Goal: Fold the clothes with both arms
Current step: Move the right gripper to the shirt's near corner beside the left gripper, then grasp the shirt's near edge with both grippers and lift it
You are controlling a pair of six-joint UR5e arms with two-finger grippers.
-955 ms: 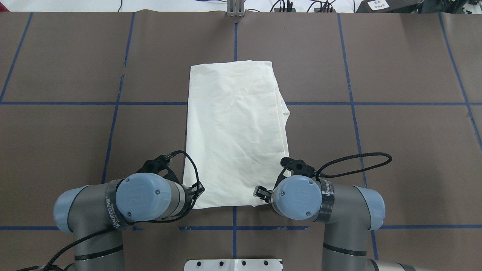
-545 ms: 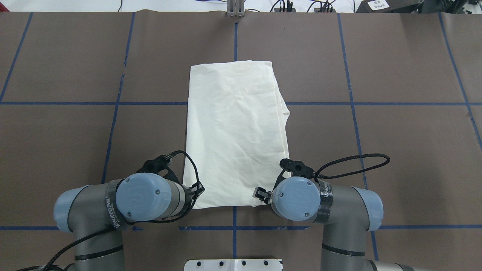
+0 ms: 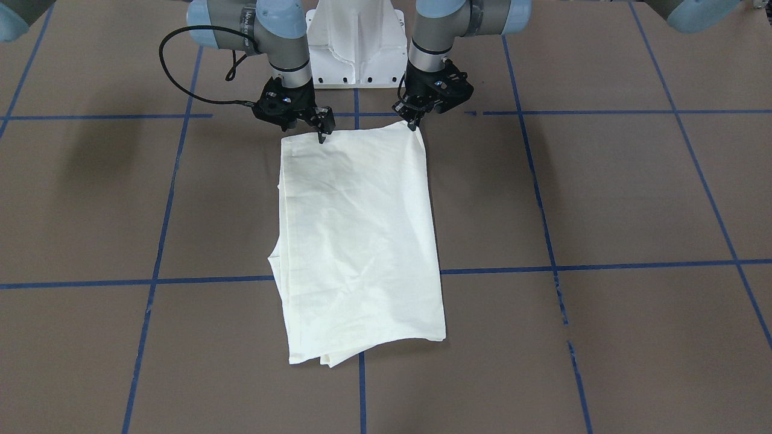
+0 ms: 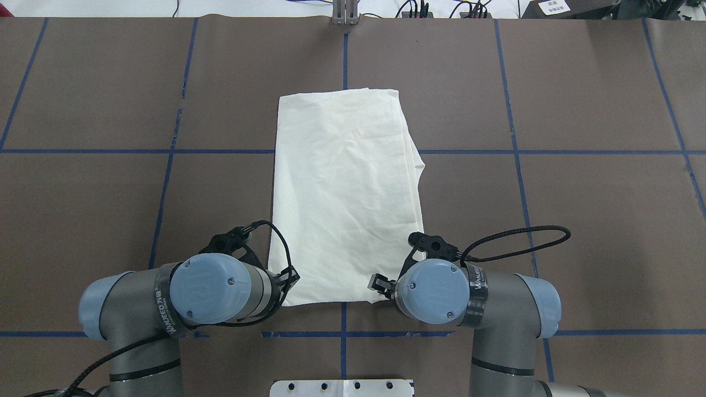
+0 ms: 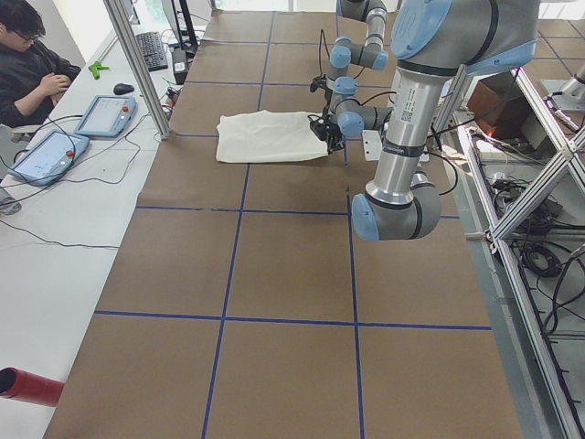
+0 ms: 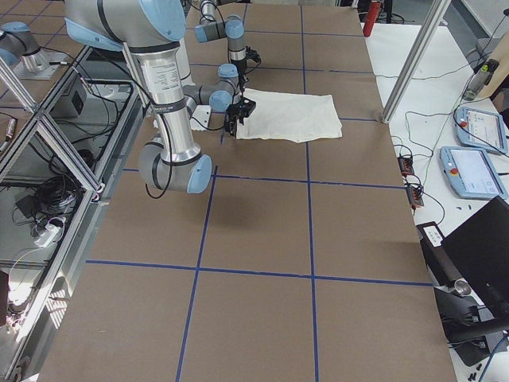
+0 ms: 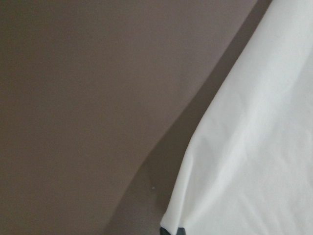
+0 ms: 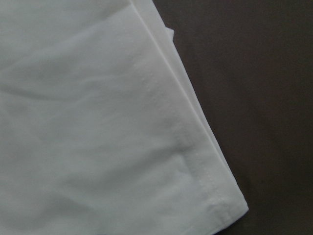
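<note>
My left gripper (image 3: 415,124) and right gripper (image 3: 322,135) were down at the two nearest corners of the shirt (image 4: 345,193), tips touching the cloth. The left stood nearly shut, most likely with hold of the cloth; I could not tell how wide the right stood or whether it had hold. The shirt lay flat on the table (image 4: 579,209) as a long folded strip, plain side up, stretching away ahead of both grippers.

In the front-facing view, the left gripper's jaws look shut on the shirt, but I can't make out how far apart the right gripper's jaws are; overhead, the blue caps (image 4: 209,288) cover most of both grippers. The left wrist view cuts off a dark sliver (image 7: 172,230) at its bottom edge.
</note>
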